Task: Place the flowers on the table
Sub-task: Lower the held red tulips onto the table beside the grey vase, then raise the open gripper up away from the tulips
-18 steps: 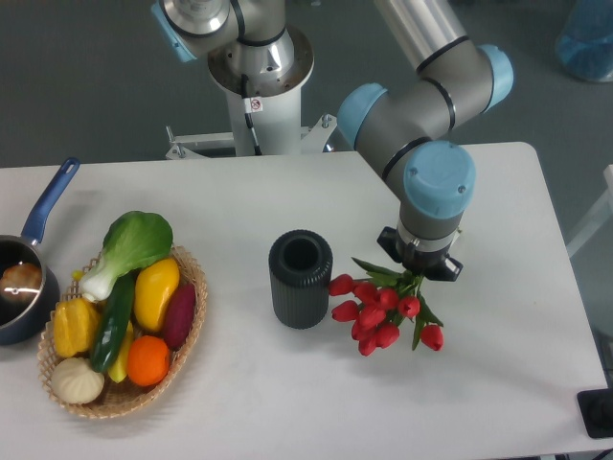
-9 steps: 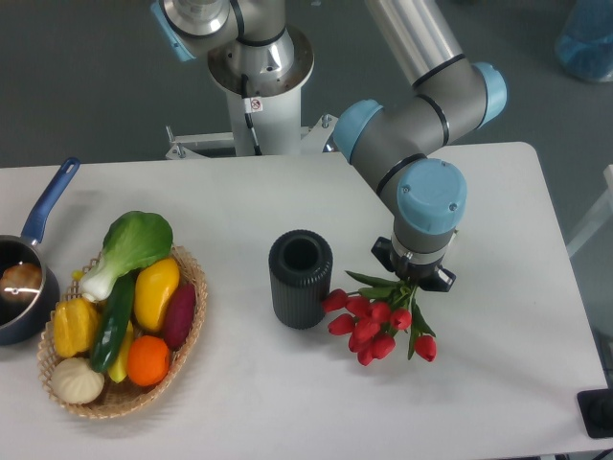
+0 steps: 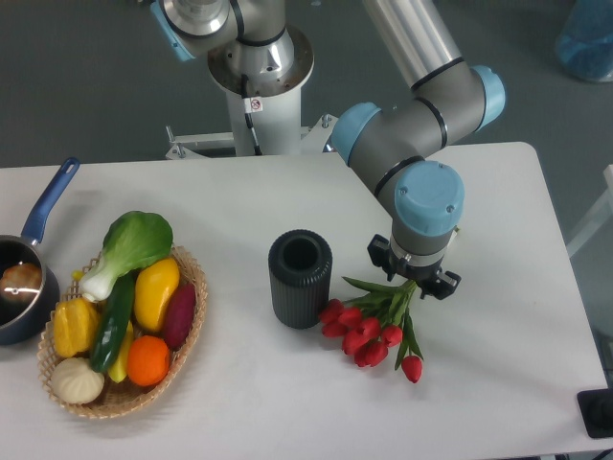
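My gripper [image 3: 415,280]: pointing down over the right half of the table, partly hidden under my own wrist from this camera; I cannot tell whether the jaws are parted or closed
My wrist: the blue-capped joint sits directly above the stem end of the flowers and covers it
The flowers [image 3: 369,328]: a bunch of red tulips with green leaves, heads fanned out toward the front-left, stems running up and back under my gripper; one bloom trails off alone at the lower right of the bunch
Flowers and table: the blooms look low against the white surface, but I cannot tell from this view whether they are touching it
The table [image 3: 498,383]: white top with rounded corners, carrying everything in the scene
Dark vase [image 3: 300,278]: ribbed, cylindrical, upright, mouth open to the camera, just beside the leftmost tulip heads, on their left
Wicker basket [image 3: 188,326]: at the left of the table, well apart from the flowers, holding a leafy green vegetable with a white stalk, yellow, orange and purple produce and a pale round item at the front
Saucepan [image 3: 19,287]: blue handle angled up and back, at the far left edge, partly cut off by the frame
My base: white pedestal behind the table, at top centre
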